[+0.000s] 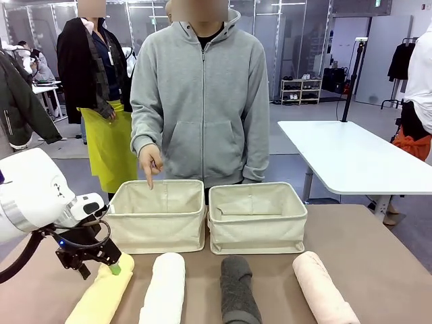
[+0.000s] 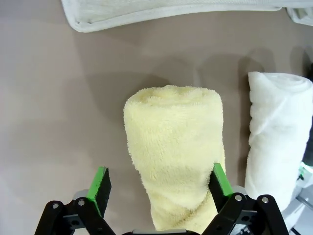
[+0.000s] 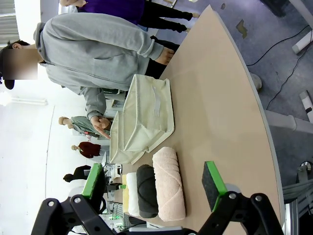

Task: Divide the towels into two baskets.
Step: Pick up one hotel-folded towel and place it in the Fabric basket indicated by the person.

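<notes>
White, rounded left arm (image 1: 30, 196) with a black cable (image 1: 20, 260) beneath. Black left claw (image 2: 160, 181), green pads (image 2: 100, 182), silver screws (image 2: 234, 198); right claw (image 3: 154, 178) alike. Grey zip hoodie (image 1: 202, 101), long sleeves, front pocket.

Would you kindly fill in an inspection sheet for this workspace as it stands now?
Surface: matte brown table.
Job's things: pale yellow towel, white towel, dark grey towel and pale pink towel lie rolled in a row; left basket and right basket stand side by side behind them, no towel seen inside.
Clutter: nothing seen.
Pincers: left pincer open, astride the pale yellow towel's end; right pincer open, raised, holding nothing.
Cables: black cable looped at the left wrist.
Surroundings: person's hand points down at the left basket; white table behind.
</notes>
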Robot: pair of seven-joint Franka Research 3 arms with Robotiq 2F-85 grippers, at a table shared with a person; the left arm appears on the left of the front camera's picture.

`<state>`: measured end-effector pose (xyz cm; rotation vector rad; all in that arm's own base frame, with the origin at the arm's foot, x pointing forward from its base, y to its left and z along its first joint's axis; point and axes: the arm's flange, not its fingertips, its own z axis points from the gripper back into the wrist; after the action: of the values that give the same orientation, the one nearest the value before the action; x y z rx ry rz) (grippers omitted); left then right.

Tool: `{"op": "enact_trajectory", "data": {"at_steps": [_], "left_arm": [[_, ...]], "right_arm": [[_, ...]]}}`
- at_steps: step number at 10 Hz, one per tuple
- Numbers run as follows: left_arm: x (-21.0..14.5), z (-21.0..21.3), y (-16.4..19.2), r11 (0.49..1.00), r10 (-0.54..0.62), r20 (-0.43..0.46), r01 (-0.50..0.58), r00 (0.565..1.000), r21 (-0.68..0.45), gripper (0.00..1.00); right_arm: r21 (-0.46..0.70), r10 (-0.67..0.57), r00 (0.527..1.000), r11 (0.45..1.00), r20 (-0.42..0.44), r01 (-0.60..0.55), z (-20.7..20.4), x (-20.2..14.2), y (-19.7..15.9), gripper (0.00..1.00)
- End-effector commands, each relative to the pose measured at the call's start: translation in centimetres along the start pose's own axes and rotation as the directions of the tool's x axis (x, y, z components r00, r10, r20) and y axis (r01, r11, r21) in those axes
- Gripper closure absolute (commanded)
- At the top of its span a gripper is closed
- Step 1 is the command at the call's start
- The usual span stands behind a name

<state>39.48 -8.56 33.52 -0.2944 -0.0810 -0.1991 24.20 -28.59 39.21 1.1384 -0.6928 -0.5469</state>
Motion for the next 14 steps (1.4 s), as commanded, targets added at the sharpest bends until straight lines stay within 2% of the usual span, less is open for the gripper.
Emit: {"op": "enact_trajectory", "data": {"at_steps": [1,5,7,8,9,10,11,12,13,14], "left_arm": [[-5.8,-2.1,0.5,1.0,0.006,-0.01,-0.006,1.0,-0.008,0.0],[-6.7,-2.7,-0.9,0.995,-0.035,-0.076,0.028,0.996,-0.094,0.0],[-6.6,-2.7,-0.8,0.996,-0.023,-0.062,0.018,0.998,-0.083,0.0],[-6.7,-2.4,-0.9,0.995,-0.038,-0.049,0.033,0.998,-0.098,0.04],[-6.7,-2.4,-0.9,0.995,-0.039,-0.047,0.035,0.998,-0.098,0.19],[-6.8,-2.4,-1.0,0.995,-0.042,-0.05,0.037,0.998,-0.097,0.23],[-6.8,-2.4,-1.1,0.994,-0.046,-0.052,0.041,0.998,-0.098,0.38],[-6.8,-2.3,-1.2,0.994,-0.048,-0.05,0.043,0.998,-0.098,0.42],[-6.8,-2.2,-1.2,0.994,-0.047,-0.046,0.043,0.998,-0.099,0.57],[-6.8,-2.1,-1.2,0.994,-0.048,-0.042,0.044,0.998,-0.099,0.61]], "right_arm": [[0.015,-0.006,1.0,1.0,0.008,0.006,0.2,-0.2,0.2,0.0],[0.015,-0.006,1.0,1.0,0.008,0.006,0.2,-0.2,0.2,0.0],[0.015,-0.006,1.0,1.0,0.008,0.006,0.2,-0.2,0.2,0.0],[0.015,-0.006,1.0,1.0,0.008,0.006,0.2,-0.2,0.2,0.0],[0.015,-0.006,1.0,1.0,0.008,0.006,0.2,-0.2,0.2,0.0],[0.015,-0.006,1.0,1.0,0.008,0.006,0.2,-0.2,0.2,0.0],[0.015,-0.006,1.0,1.0,0.008,0.006,0.2,-0.2,0.2,0.0],[0.015,-0.006,1.0,1.0,0.008,0.006,0.2,-0.2,0.2,0.0],[0.015,-0.006,1.0,1.0,0.008,0.006,0.2,-0.2,0.2,0.0],[0.015,-0.006,1.0,1.0,0.008,0.006,0.2,-0.2,0.2,0.0]]}}
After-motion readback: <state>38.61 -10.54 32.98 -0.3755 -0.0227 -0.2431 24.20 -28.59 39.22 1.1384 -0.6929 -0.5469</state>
